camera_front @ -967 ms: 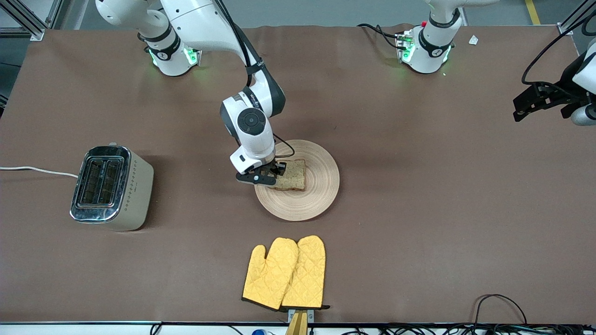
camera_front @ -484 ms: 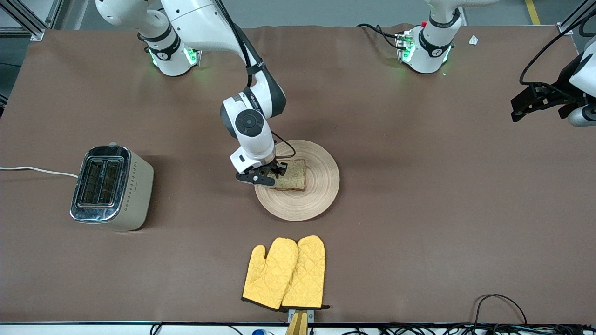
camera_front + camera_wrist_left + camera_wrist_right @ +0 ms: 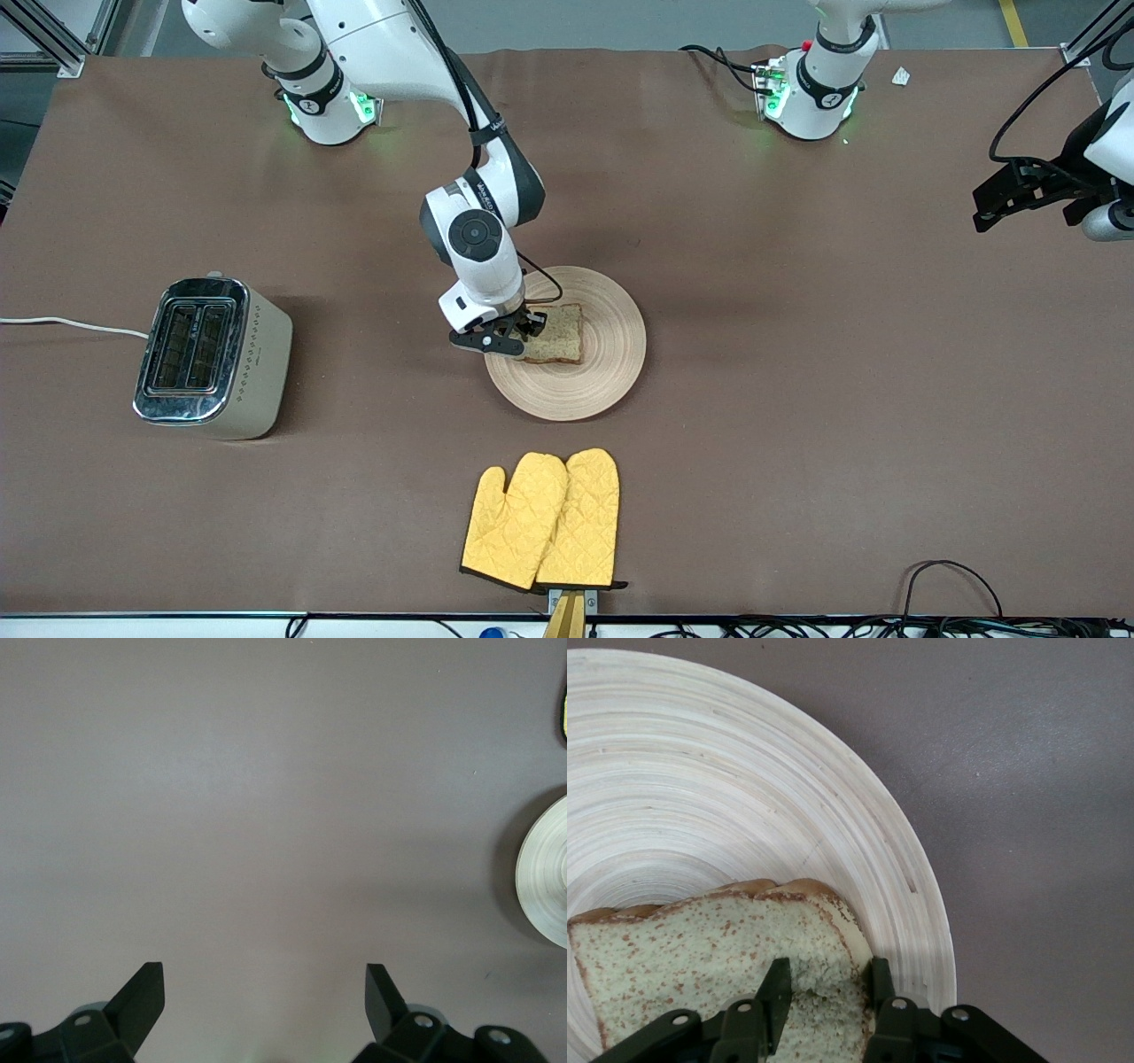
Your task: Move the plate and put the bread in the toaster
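Observation:
The brown speckled bread [image 3: 558, 333] [image 3: 700, 948] lies flat on the round wooden plate [image 3: 602, 377] [image 3: 700, 771] in the middle of the table. My right gripper [image 3: 521, 333] [image 3: 828, 979] is down at the bread's edge toward the right arm's end, closing on it, with the crumb between the two fingers. The cream and chrome toaster [image 3: 213, 354] stands at the right arm's end, slots up. My left gripper [image 3: 985, 208] [image 3: 266, 979] waits open over bare cloth at the left arm's end; the plate's rim [image 3: 545, 873] shows at that view's edge.
A pair of yellow oven mitts [image 3: 542, 518] lies nearer the front camera than the plate. The toaster's white cord [image 3: 71, 324] runs off the table's end. Cables [image 3: 952, 585] hang at the front edge.
The right gripper's fingers have drawn closer together around the bread's edge. The left gripper stays open.

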